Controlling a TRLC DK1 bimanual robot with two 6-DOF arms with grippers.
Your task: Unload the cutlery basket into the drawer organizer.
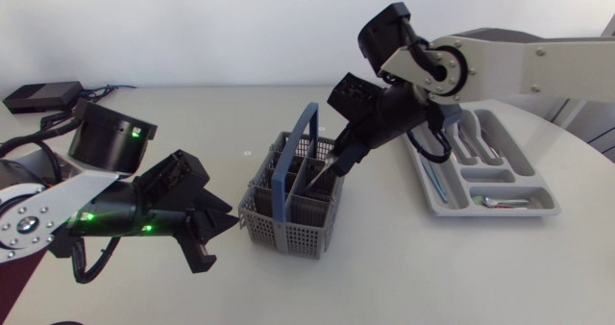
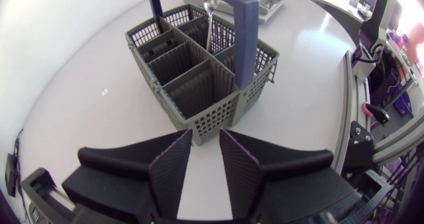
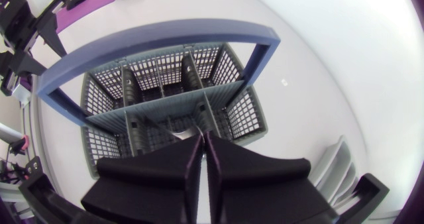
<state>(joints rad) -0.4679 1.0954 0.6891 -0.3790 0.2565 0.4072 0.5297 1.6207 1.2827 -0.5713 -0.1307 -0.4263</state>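
Right claw: your right claw hangs just above the cutlery basket. Its fingers are drawn almost together on what looks like the top of a spoon, which stands upright in the compartment directly under it.
Left claw: your left claw is partly open and holds nothing. The basket's near corner sits just ahead of it.
Done: a few pieces of cutlery already lie in the drawer organizer, off to the side of the right claw and near it.
Left: only that spoon shows. The other compartments look bare, so I judge this the last piece, or close to it.
Edges: the blue handle arches just ahead of the right claw, and divider walls stand close around the spoon.
Room: lift straight up until the spoon tip clears the rim. Beyond that, bare worktop lies between basket and organizer.
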